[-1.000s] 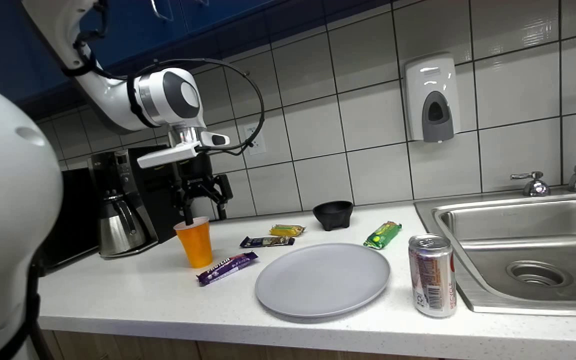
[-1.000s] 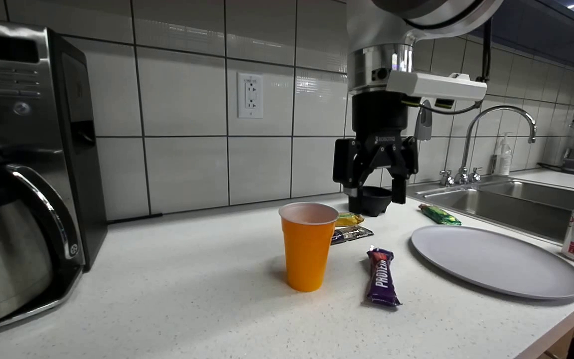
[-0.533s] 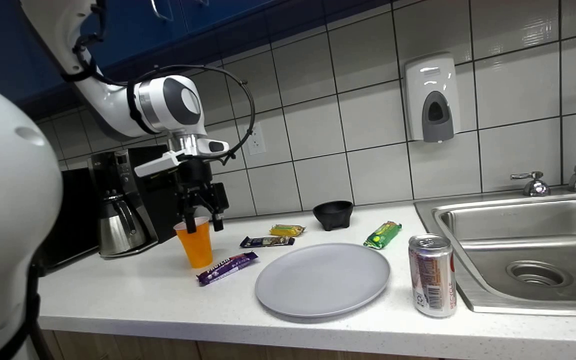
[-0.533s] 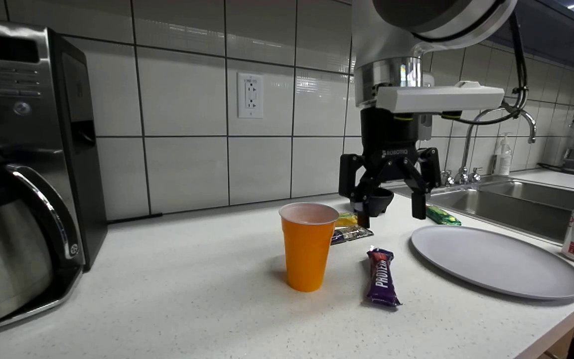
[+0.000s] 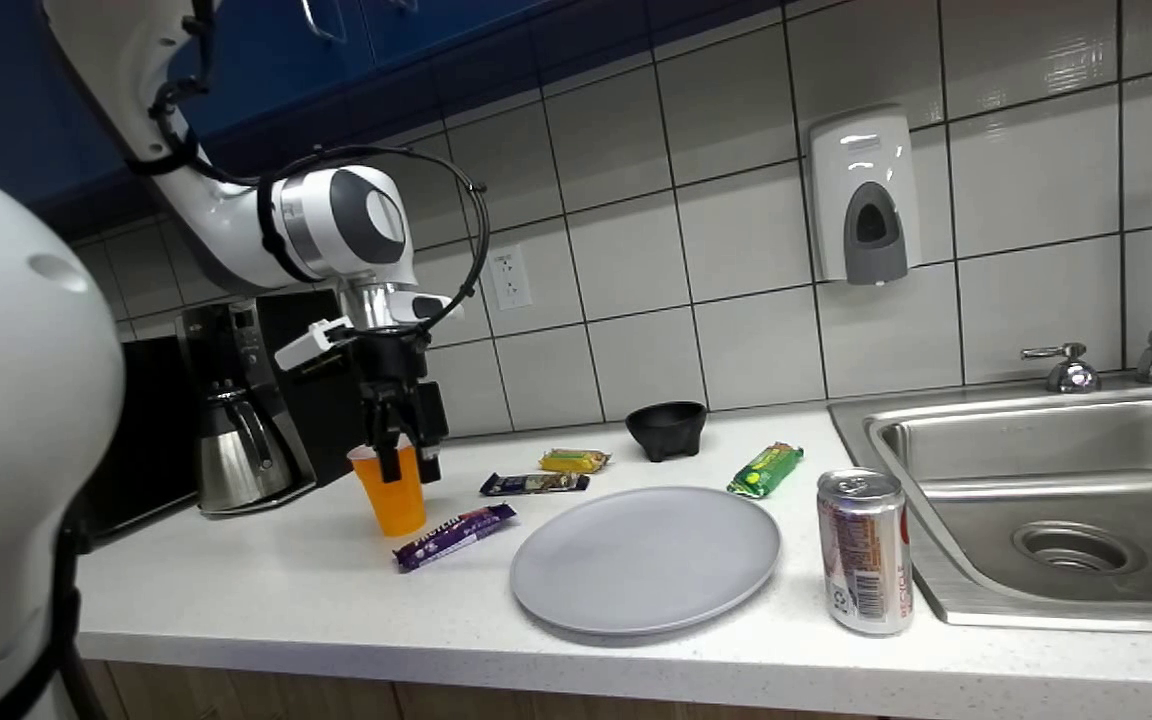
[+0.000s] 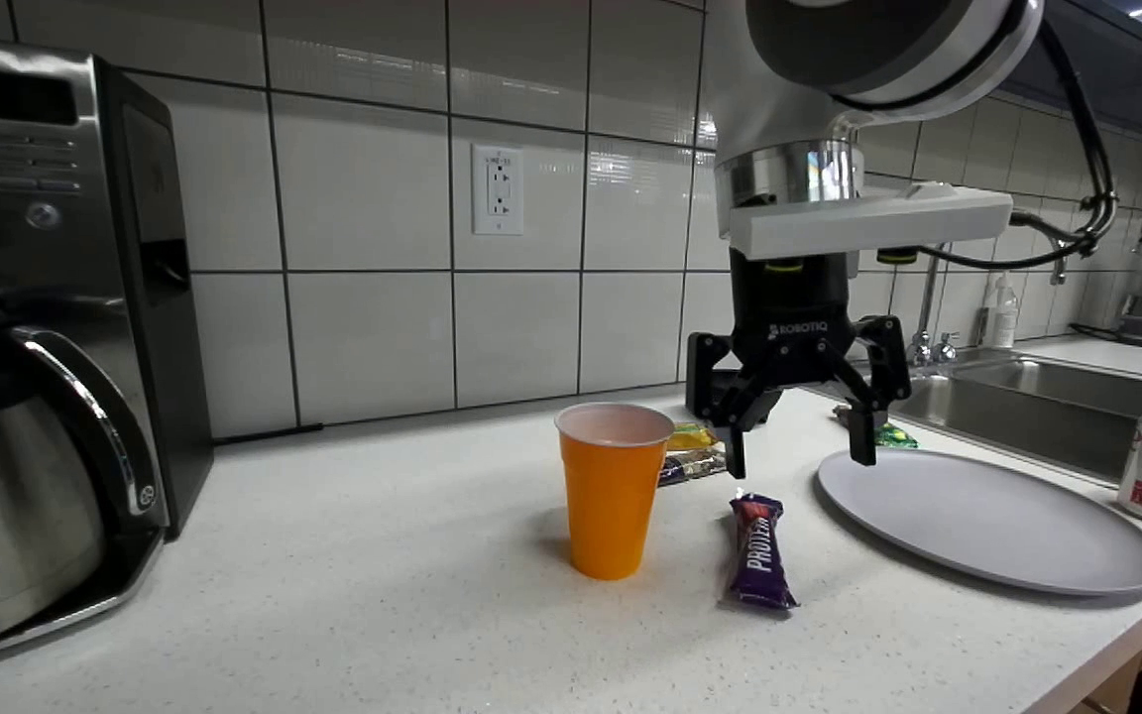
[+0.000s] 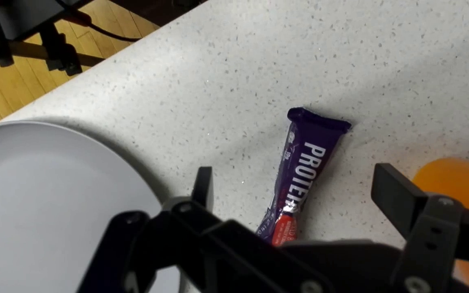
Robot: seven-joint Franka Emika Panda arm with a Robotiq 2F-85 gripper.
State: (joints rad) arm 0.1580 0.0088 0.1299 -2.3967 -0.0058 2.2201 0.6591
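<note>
My gripper stands open above the counter, nothing between its fingers. Below it lies a purple protein bar. In the wrist view this bar shows between the two spread fingers, its red end partly hidden by the gripper's body. An upright orange cup stands beside the bar; the wrist view has the cup at the right edge, partly behind a finger. On the bar's opposite side is a flat grey plate, seen in all views. In an exterior view the fingers overlap the cup.
A yellow wrapped snack, a dark bar, a black bowl and a green packet lie towards the wall. A can stands by the sink. The coffee maker is at the far side of the cup.
My gripper has come down towards the counter and turned about its upright axis. In an exterior view it has shifted to the right. The bar, cup and plate have not moved.
</note>
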